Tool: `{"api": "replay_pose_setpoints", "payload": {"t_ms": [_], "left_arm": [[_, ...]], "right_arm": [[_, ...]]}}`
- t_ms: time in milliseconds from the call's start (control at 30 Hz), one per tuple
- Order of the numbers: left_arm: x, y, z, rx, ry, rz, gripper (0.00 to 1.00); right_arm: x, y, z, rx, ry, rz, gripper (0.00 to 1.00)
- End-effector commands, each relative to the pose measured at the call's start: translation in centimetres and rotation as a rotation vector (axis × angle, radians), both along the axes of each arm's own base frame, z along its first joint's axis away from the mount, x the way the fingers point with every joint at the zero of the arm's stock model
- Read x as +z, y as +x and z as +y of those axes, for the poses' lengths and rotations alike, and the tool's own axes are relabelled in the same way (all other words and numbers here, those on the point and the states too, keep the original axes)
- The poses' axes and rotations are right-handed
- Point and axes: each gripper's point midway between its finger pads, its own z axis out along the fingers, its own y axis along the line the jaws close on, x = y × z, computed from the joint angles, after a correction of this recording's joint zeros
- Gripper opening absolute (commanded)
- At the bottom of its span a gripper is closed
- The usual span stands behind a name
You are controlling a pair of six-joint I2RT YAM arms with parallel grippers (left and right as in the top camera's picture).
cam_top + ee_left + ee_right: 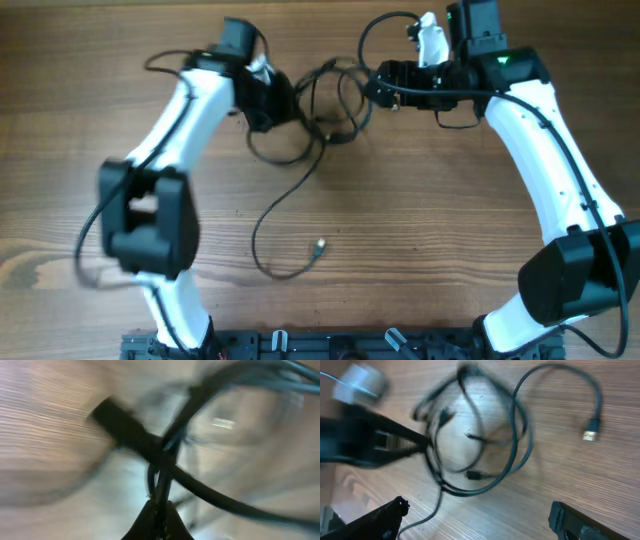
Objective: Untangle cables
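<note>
as the left gripper (268, 102) pinches the tangled cables (322, 112) by the table's (450, 250) far edge, the right gripper (479, 508) gapes wide.

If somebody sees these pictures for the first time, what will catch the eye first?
The knot of black cables at the far side of the table. The left pincer seems to pinch it, while the right pincer hangs open above. One loose strand trails toward the middle, ending in a small plug.
</note>
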Motion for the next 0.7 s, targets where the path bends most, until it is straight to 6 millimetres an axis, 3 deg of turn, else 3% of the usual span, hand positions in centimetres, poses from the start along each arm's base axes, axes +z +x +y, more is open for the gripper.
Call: {"api": "replay_pose_setpoints", "payload": {"t_ms": [0, 67, 167, 267, 400, 467, 567, 667], "left_arm": [[9.2, -0.7, 0.1, 0.105, -0.29, 0.021, 0.04], [10.5, -0.9, 0.6, 0.198, -0.337, 0.097, 0.04], [11.2, -1.6, -0.5, 0.259, -0.409, 0.232, 0.04], [13.0, -2.6, -1.8, 0.286, -0.531, 0.404, 0.04], [15.3, -3.3, -2.7, 0.217, -0.647, 0.465, 0.04], [15.5, -3.2, -2.8, 0.195, -0.651, 0.437, 0.04], [16.6, -2.1, -3.0, 0.046, -0.666, 0.178, 0.04], [16.7, -2.0, -3.0, -0.031, -0.652, 0.051, 0.04]], "right_arm": [[0.6, -0.7, 3.1, 0.093, 0.036, -0.026, 0.95], [0.8, -1.2, 4.5, 0.109, 0.046, -0.023, 0.94], [1.2, -1.2, 5.7, 0.069, 0.081, -0.002, 0.9], [0.6, -0.3, 5.0, -0.072, 0.042, 0.028, 0.87], [-0.8, 0.8, 4.3, -0.169, 0.006, 0.054, 0.79], [-2.1, 1.1, 4.6, -0.167, 0.009, 0.085, 0.74], [-3.9, 0.9, 6.1, -0.085, 0.047, 0.129, 0.6], [-3.9, 1.1, 6.2, -0.047, 0.035, 0.096, 0.48]]}}
